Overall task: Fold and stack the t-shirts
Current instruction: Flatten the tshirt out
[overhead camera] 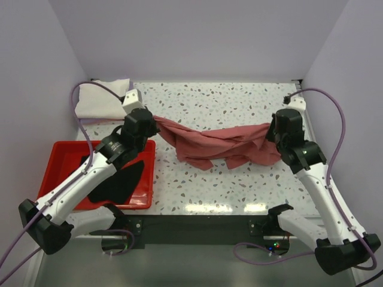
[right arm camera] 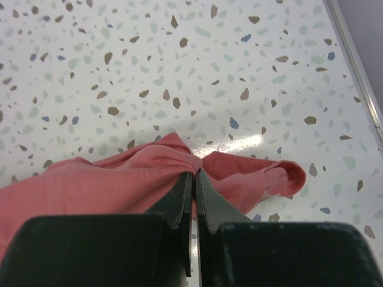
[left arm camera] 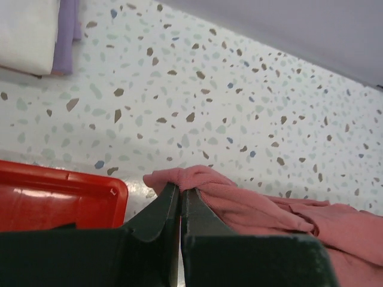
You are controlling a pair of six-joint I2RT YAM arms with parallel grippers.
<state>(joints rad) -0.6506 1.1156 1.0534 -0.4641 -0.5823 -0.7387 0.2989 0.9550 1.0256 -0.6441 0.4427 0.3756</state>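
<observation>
Presently, the salmon t-shirt [overhead camera: 221, 146] is held sagging across the middle of the frame. One end is pinched in the closed left gripper [left arm camera: 179, 188] and the other is clamped in the closed right gripper [right arm camera: 194, 173]. It is bunched, so its folding is judged barely begun. A cream-white t-shirt [left arm camera: 27, 30] and a lavender t-shirt [left arm camera: 66, 30] are seen folded and stacked at the upper left of the desk [overhead camera: 227, 101]. A black t-shirt [overhead camera: 119, 179] lies unfolded in the red tray [overhead camera: 66, 158] at lower left.

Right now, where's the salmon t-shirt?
Top view: salmon t-shirt spans the middle, ends pinched by left gripper and right gripper, right of the red tray.
</observation>
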